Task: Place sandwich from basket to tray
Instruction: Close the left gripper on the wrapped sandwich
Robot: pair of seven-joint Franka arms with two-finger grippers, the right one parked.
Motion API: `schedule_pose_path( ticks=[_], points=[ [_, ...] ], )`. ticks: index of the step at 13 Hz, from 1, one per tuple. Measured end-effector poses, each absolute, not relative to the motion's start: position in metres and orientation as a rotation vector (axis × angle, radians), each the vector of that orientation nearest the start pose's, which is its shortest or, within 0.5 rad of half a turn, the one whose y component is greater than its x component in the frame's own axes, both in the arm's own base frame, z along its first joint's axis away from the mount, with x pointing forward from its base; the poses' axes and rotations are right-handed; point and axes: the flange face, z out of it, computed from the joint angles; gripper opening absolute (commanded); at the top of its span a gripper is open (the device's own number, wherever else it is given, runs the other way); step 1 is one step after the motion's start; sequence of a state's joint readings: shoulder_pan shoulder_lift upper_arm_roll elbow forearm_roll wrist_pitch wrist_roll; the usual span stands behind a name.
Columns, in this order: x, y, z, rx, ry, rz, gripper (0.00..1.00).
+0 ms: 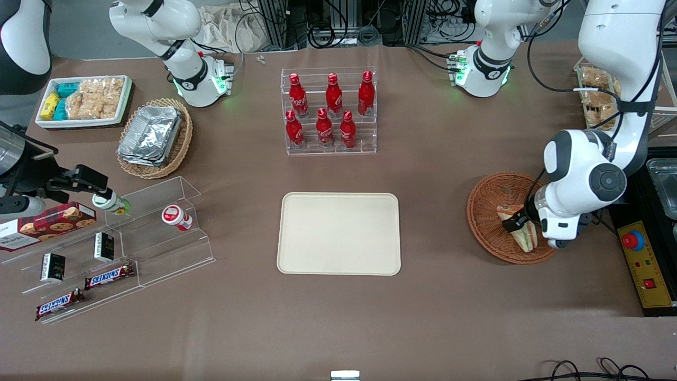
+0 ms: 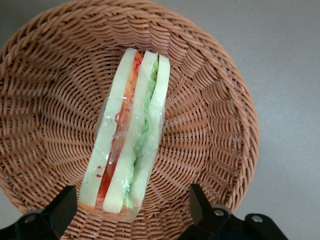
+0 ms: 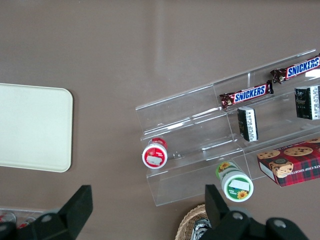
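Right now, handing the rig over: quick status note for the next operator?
Left end effector: open, low over the basket, fingers still above the sandwich, not closed on it.
Sandwich: in the basket, standing on edge, wrapped in clear film.
Tray: mid-table, nothing on it.
Done: approach and alignment.
Left: lower, close on the sandwich, lift, carry to the tray, release.

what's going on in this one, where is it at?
The left arm's gripper is above the basket, fingers open and still above the wrapped sandwich, which lies on its edge in the basket. It isn't gripped yet. The tray sits mid-table, toward the parked arm's end from the basket, with nothing on it. So it's at the pre-grasp stage.
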State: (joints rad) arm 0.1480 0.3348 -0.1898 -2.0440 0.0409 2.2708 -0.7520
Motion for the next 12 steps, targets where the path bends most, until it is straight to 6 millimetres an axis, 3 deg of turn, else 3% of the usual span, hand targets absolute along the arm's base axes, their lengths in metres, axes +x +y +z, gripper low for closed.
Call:
schedule_pose_path(
  ticks=[4, 8, 11, 12],
  points=[
    [0.585, -0.016, 0.247, -2.942, -1.019, 0.135, 0.99],
    [0.586, -0.015, 0.243, -2.941, -1.012, 0.134, 0.39],
    [0.586, -0.015, 0.245, -2.946, -0.99, 0.126, 0.22],
    [0.587, -0.015, 0.246, -2.948, -0.986, 0.123, 0.21]
  ],
)
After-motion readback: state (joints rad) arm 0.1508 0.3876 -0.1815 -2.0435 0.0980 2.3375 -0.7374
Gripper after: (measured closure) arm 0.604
